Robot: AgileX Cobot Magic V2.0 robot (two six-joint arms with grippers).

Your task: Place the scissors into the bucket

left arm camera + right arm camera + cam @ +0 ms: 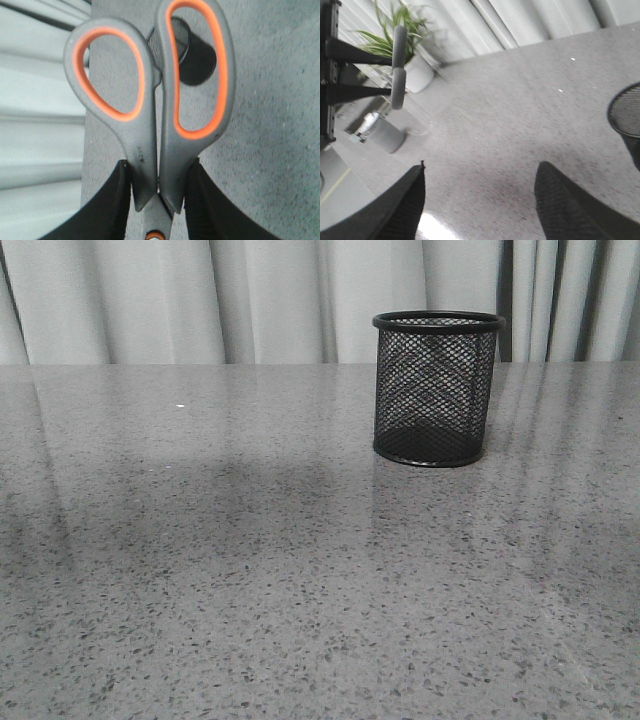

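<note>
scissors [160,115] clamped in the left end effector [159,187], gripped just under the two handle loops, right above the orange pivot screw [155,235]. handles pointing away from the wrist camera, blades hidden behind the fingers [107,210], so blade direction not fully visible. held in the air over the worktop [265,150], not seen at all in the front view. bucket [435,388] standing upright on the far right part of the worktop, apart from everything; seen through and behind the handles in the left wrist view [195,55]. right end effector [480,200] spread open, holding nothing, hovering near the bucket, only its rim edge [625,112] in that view.

possible troubles, as a judgement: bucket light and narrow, shorter than the scissors, so probably easy to tip or push away if the blade tips hit the rim or the mesh wall during lowering. also likely top-heavy after release, with the handles standing out above the rim; may fall over if dropped at an angle. grip near the pivot may let the scissors swing or slip.

worktop grey, speckled like stone, glossy, with soft reflections and a faint shadow in the middle. pale pleated curtains [260,300] behind. green potted plant [402,35] and some dark frame [340,75] to the side in the right wrist view.
</note>
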